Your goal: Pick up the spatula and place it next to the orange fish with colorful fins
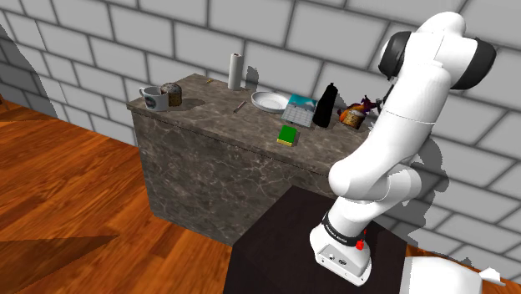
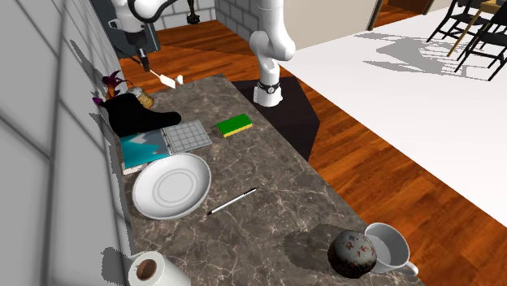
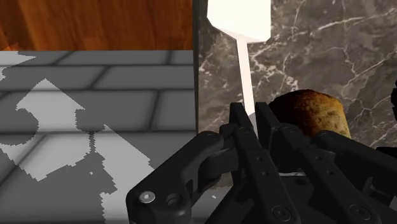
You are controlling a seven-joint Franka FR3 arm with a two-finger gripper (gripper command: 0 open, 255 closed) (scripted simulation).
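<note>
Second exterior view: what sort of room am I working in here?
Probably a home kitchen opening to a dining area: a stone-look counter against a grey brick wall carries a plate, mug and paper roll, with dark chairs beyond. The claw grips a spatula.

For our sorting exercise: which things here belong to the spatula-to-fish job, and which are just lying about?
Job: spatula, fish, gripper.
Lying about: plate, sponge, mug, bottle, book, paper roll, pen.
</note>
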